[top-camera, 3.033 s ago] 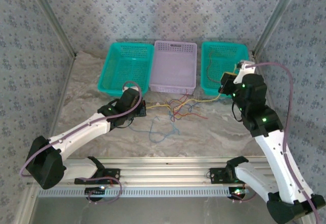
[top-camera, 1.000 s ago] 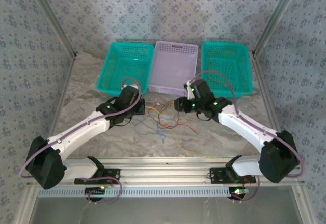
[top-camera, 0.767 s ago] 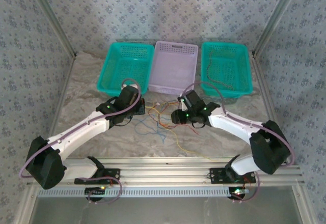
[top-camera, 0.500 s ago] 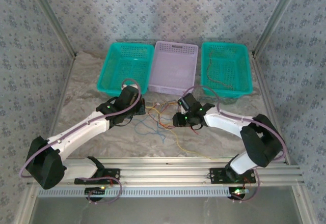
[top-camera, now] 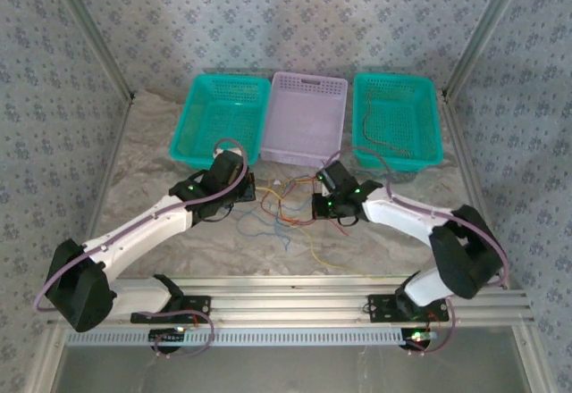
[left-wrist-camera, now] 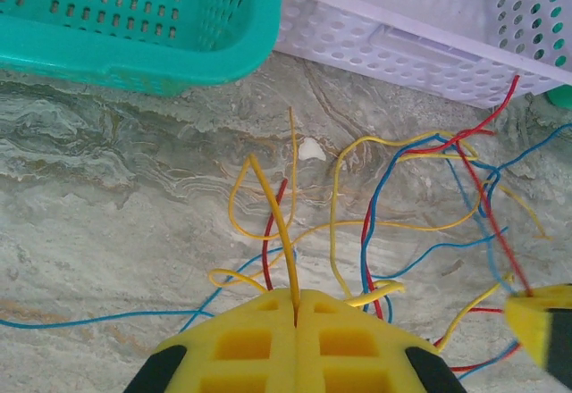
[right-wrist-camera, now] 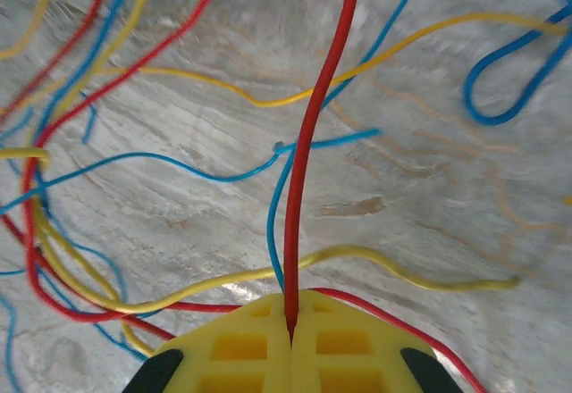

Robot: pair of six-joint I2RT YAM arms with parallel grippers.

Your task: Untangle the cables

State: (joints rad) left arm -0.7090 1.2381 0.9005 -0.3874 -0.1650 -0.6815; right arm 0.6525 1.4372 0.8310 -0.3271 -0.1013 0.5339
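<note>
The left gripper (left-wrist-camera: pixel 295 308) is pinched tight on 1 yellow wire (left-wrist-camera: pixel 280 223), the right gripper (right-wrist-camera: pixel 290 320) on 1 red wire (right-wrist-camera: pixel 308 143). The cables (top-camera: pixel 284 207) are piled on the table (top-camera: pixel 143 179) between them. Looks like the separating step, so next I'd guess a slow pull apart.

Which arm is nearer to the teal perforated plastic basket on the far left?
Left. The left arm ends before the near right corner of that teal basket; the right arm ends farther off, before the lilac plastic basket, across the tangled thin cables.

Lab test booth: patterned screens (top-camera: pixel 286 18), aluminium rail (top-camera: pixel 313 299).
</note>
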